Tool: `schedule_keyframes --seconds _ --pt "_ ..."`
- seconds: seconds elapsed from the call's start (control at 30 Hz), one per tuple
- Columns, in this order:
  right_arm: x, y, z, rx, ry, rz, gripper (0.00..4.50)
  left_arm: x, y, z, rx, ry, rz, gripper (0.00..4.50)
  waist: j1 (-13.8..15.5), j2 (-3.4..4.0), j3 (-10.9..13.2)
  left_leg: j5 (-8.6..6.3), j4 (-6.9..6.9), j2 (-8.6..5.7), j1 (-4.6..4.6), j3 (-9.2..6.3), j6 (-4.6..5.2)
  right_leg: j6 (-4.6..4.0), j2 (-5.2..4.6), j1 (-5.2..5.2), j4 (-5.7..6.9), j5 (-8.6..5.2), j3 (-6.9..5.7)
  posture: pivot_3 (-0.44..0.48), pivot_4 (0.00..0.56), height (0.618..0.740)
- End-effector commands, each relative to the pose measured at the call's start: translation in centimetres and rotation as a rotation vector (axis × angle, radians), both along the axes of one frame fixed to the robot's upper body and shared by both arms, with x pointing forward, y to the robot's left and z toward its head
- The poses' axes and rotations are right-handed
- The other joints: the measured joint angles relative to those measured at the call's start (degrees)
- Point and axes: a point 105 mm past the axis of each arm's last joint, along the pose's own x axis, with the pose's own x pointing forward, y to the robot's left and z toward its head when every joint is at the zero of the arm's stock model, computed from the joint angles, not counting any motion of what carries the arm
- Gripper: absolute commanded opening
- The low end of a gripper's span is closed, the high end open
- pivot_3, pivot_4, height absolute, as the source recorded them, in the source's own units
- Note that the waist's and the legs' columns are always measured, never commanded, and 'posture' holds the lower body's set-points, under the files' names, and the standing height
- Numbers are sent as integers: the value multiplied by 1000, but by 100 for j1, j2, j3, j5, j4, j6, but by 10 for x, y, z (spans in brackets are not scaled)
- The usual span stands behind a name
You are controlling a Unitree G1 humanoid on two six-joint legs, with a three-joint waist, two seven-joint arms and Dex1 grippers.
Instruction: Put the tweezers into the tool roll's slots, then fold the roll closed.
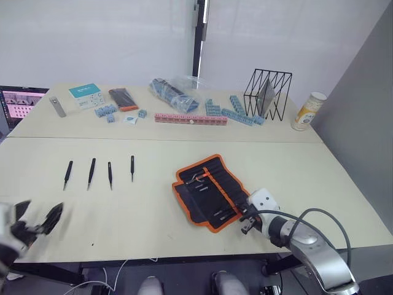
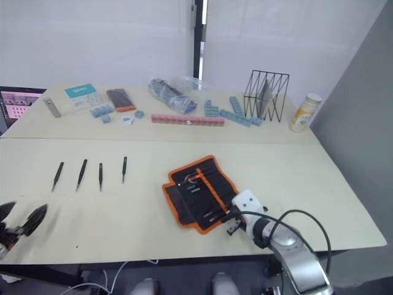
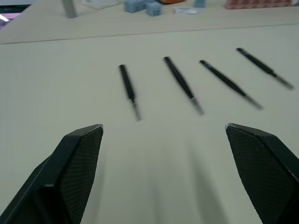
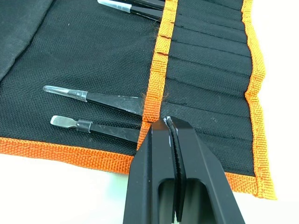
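Black fabric of the open tool roll (image 1: 207, 191) is seen right of centre, the right gripper (image 4: 170, 122) pressed shut on its orange strip, while four tweezers (image 1: 91, 173) lie loose at centre left, beyond the wide-spread, empty left gripper (image 3: 163, 133).

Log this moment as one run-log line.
left gripper: open, short of four tweezers on table | right gripper: shut, at open roll | roll: unfolded

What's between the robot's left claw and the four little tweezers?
Nothing but bare table. The left wrist view shows the open left gripper facing the tweezers, with empty tabletop between them.
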Motion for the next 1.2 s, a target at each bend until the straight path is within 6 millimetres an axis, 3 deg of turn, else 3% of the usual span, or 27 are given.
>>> schedule_keyframes --seconds 0.03,0.23,0.47,0.7,1.03,1.2 --pt "-17 -2 -40 -12 184 13 0 -23 5 8 57 -32 23 4450 -12 6 -3 -2 0 4 -3 0 -1 0 -4 -1 -12 0 -12 0 150 738" --pt "-15 -1 -43 -13 183 27 0 -56 12 1 58 -12 115 4450 -38 17 -11 -8 12 90 -75 12 -4 -15 -10 -15 -134 10 -132 0 150 738" --pt "-16 0 -45 -13 184 31 0 -49 14 -5 41 -11 124 4450 -18 31 -20 -8 12 136 -95 37 -5 -47 -20 -52 -146 29 -209 0 150 738" --pt "-18 0 -42 -10 181 24 0 -12 12 -9 -2 -9 112 4450 9 43 -27 -12 11 151 -86 40 -12 -74 -21 -53 -141 48 -246 0 150 738" --pt "-20 6 -37 4 171 17 0 66 14 -19 -19 80 97 4450 149 37 -31 -54 11 154 -1 51 -79 -81 -20 -54 -15 62 -247 0 150 738" --pt "-19 9 -36 9 161 6 0 95 24 -24 -37 110 118 4450 171 35 -32 -58 3 158 18 48 -84 -80 -8 -55 27 62 -247 0 150 738"
